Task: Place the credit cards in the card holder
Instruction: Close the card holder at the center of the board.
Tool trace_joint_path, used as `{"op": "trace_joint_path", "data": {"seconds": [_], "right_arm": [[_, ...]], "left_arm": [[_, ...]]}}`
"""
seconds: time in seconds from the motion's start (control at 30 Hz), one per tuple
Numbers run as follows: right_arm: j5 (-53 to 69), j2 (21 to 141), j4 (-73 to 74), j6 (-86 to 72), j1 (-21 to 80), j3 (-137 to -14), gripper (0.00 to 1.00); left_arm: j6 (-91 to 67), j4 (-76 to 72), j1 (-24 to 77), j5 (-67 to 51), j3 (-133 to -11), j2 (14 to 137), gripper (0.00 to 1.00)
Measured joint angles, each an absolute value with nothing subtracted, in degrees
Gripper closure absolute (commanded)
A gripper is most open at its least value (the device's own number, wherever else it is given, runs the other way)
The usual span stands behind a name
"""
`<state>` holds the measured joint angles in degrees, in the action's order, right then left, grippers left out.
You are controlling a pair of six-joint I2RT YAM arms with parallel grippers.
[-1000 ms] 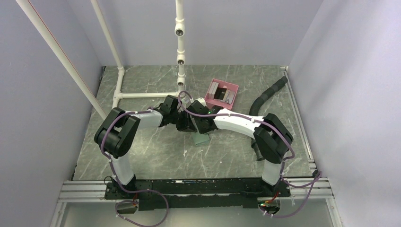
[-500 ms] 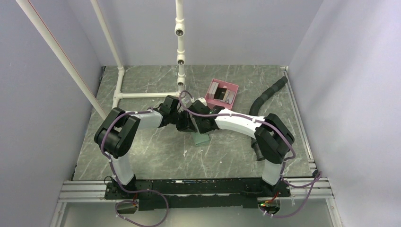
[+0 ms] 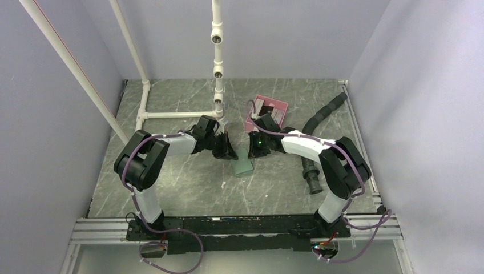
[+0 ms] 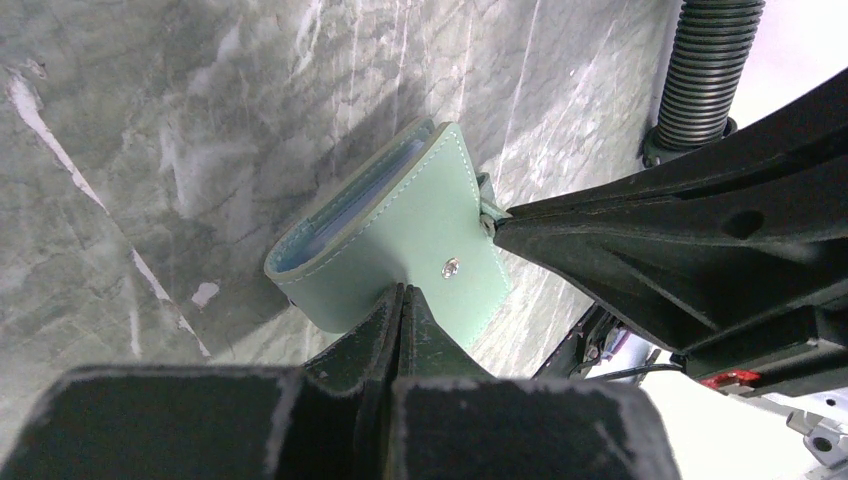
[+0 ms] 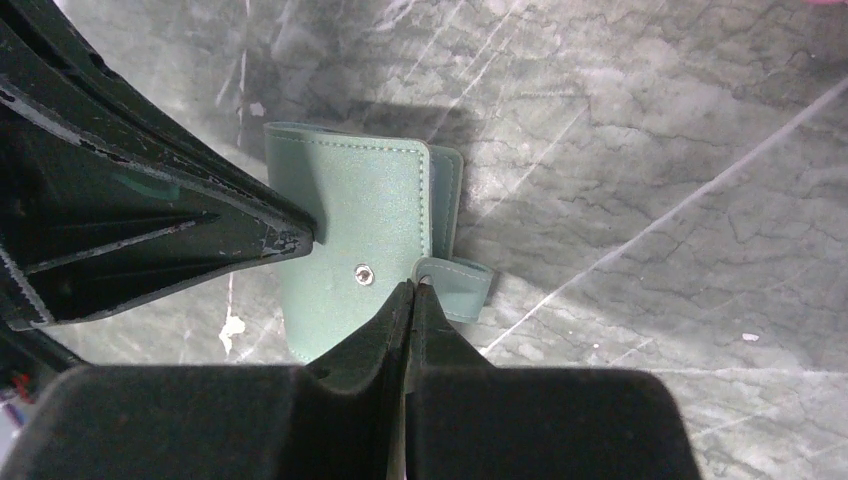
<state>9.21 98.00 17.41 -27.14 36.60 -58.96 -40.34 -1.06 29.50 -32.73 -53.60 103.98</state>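
The grey-green card holder (image 3: pixel 243 166) lies closed on the marble table, with its snap stud (image 5: pixel 365 274) up and its tab (image 5: pixel 455 285) out at the side. It also shows in the left wrist view (image 4: pixel 400 235), light blue inside. My left gripper (image 3: pixel 226 151) is shut, its tip (image 4: pixel 400 292) at the holder's edge. My right gripper (image 3: pixel 255 148) is shut, its tip (image 5: pixel 410 287) on the holder's tab. Nothing shows between the left jaws; the right jaws pinch the tab. The credit cards (image 3: pixel 266 108), grey and dark, lie in the pink tray (image 3: pixel 281 105) behind my right gripper.
A black corrugated hose (image 3: pixel 318 118) curves along the right side and shows in the left wrist view (image 4: pixel 705 70). A white pipe frame (image 3: pixel 177 114) stands at the back left. Purple cables run along both arms.
My right gripper has drawn back to the right, away from the left gripper and nearer the pink tray. The left arm and the card holder have hardly moved.
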Motion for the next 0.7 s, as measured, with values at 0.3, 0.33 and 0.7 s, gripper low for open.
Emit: {"op": "trace_joint_path", "data": {"seconds": [0.3,0.33,0.7], "right_arm": [[17.8,96.4,10.7,-28.5,33.0,-54.3,1.00],[18.7,96.3,10.2,-28.7,32.7,-54.1,1.00],[25.6,94.5,6.0,-29.3,32.1,-51.9,1.00]], "left_arm": [[-40.3,-1.0,29.5,-32.8,-53.6,104.0,0.97],[-40.3,-1.0,29.5,-32.8,-53.6,104.0,0.97],[-40.3,-1.0,29.6,-32.8,-53.6,104.0,0.97]]}}
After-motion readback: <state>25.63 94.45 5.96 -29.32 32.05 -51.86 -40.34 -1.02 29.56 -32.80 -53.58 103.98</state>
